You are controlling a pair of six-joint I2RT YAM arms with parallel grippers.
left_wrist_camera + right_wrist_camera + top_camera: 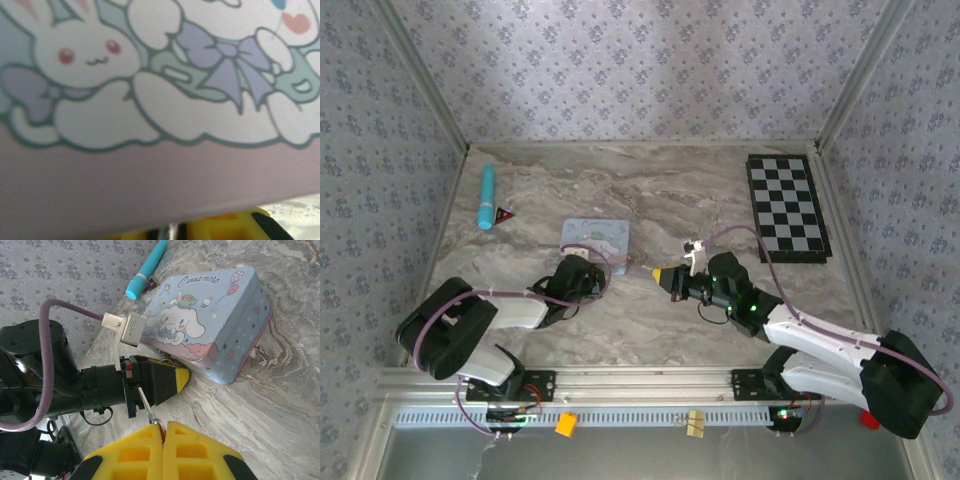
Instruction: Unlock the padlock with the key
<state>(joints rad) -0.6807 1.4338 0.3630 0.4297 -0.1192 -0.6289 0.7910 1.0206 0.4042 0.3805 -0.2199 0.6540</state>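
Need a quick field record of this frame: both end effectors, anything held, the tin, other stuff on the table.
left end effector: close up to the near side of the tin; open or shut unclear
right end effector: shut, yellow fingertips together
key: thin metal piece sticking out from between the right fingertips, aimed toward the left end effector
tin: light blue, cartoon lid facing up, flat on the table
table: marble pattern
blue tube: far left, apart from the tin
checkerboard: far right
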